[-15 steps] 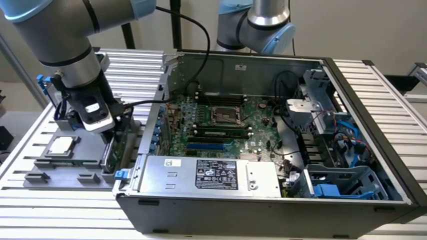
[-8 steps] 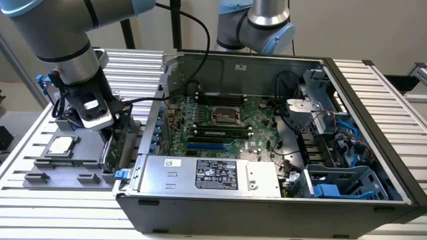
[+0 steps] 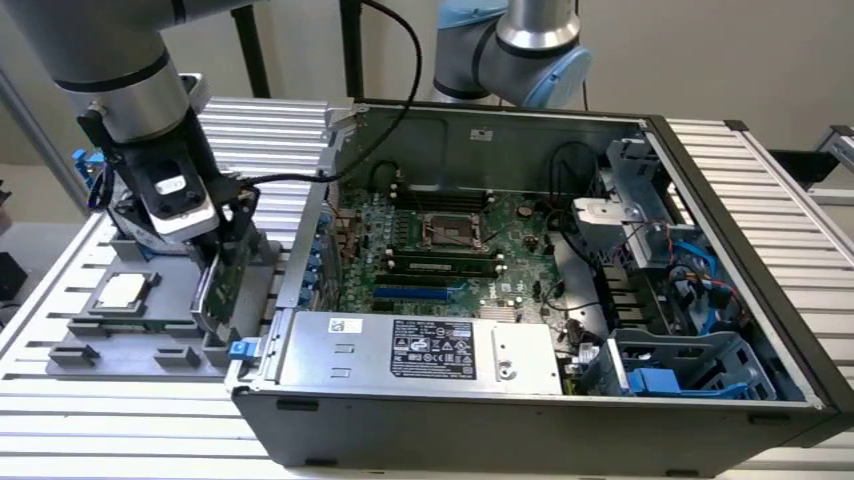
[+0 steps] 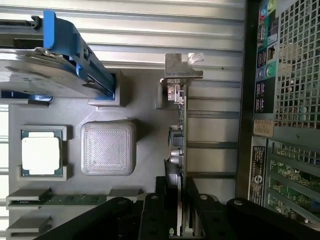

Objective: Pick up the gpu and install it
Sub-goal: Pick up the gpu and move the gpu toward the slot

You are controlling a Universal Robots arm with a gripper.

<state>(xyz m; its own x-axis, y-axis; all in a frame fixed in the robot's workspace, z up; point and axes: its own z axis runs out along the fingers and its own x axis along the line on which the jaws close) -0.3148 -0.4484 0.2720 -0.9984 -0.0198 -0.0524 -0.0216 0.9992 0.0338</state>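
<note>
The gripper (image 4: 176, 212) is clamped on the gpu (image 4: 180, 135) by its edge, held upright in the tray (image 3: 120, 348) at the exterior view's left, probably to meet a slot edge-first.

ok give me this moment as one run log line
stage: pick | end effector: shut on gpu | gpu: on edge, at grey tray beside open pc case | install: not done

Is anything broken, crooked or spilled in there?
Nothing stands out. The gpu stands straight on its edge in the grey tray, with the gripper right at it. The processor chip lies flat in its pocket. The computer case is open, but nothing looks spilled or broken.
</note>
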